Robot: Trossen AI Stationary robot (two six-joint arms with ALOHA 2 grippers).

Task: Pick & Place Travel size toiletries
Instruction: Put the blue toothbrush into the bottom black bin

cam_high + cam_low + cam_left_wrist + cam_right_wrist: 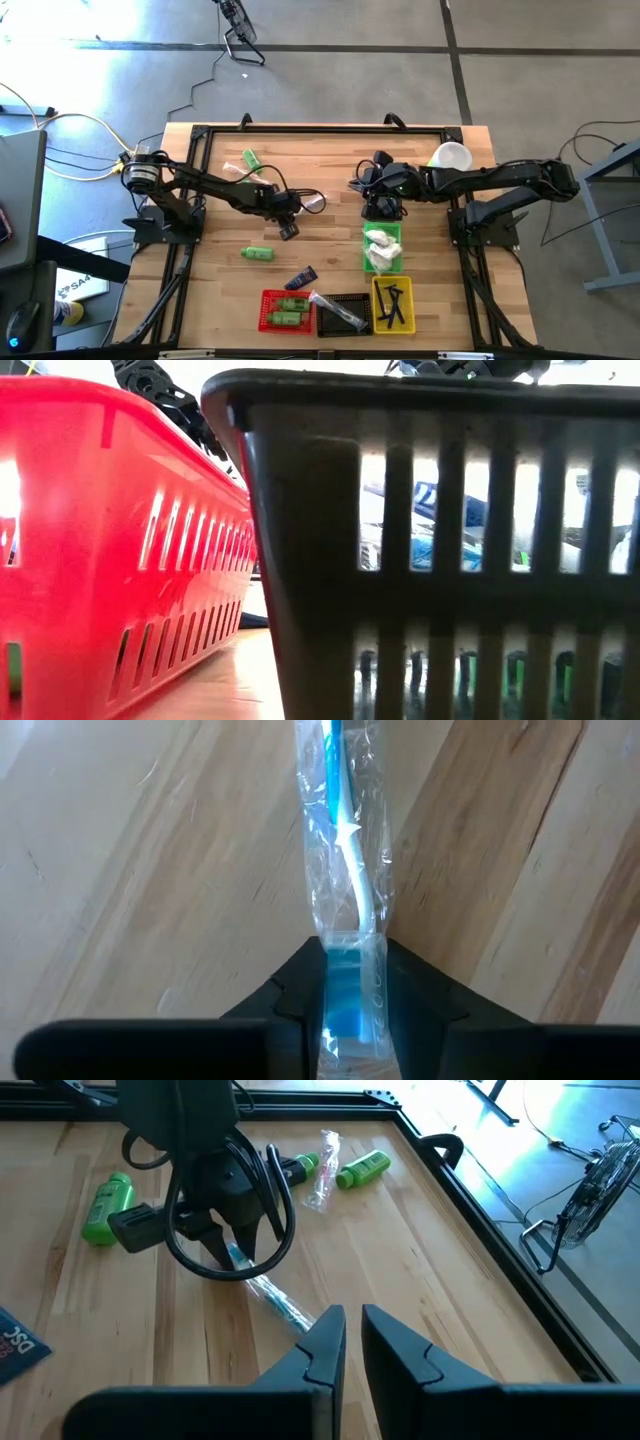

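A clear-wrapped toothbrush (345, 840) with a blue and white handle lies mid-table (313, 200), and my left gripper (345, 995) (296, 206) is shut on it. My right gripper (353, 1325) (358, 183) is shut and holds nothing. It hovers just right of the toothbrush's free end (295, 1315). Green bottles (257, 254) (250, 160) and a navy tube (302, 278) lie loose on the wood. More toiletries fill the baskets at the near edge. My left gripper pinches one end of the wrapped toothbrush (348, 955) between its two fingers (295, 995). It comes from above, pointing down, with the toothbrush running straight out ahead of the fingers. The toothbrush slants down from the hold (237, 1258), its free end at the table.
The green basket (383, 262) holds white packets. Along the near edge stand the red basket (266, 310) with green bottles, the black basket (352, 300) with a wrapped toothbrush, and the yellow basket (378, 305) with black razors. A white cup (451, 157) sits far right. The red (120, 540) and black (300, 560) baskets fill the low view.
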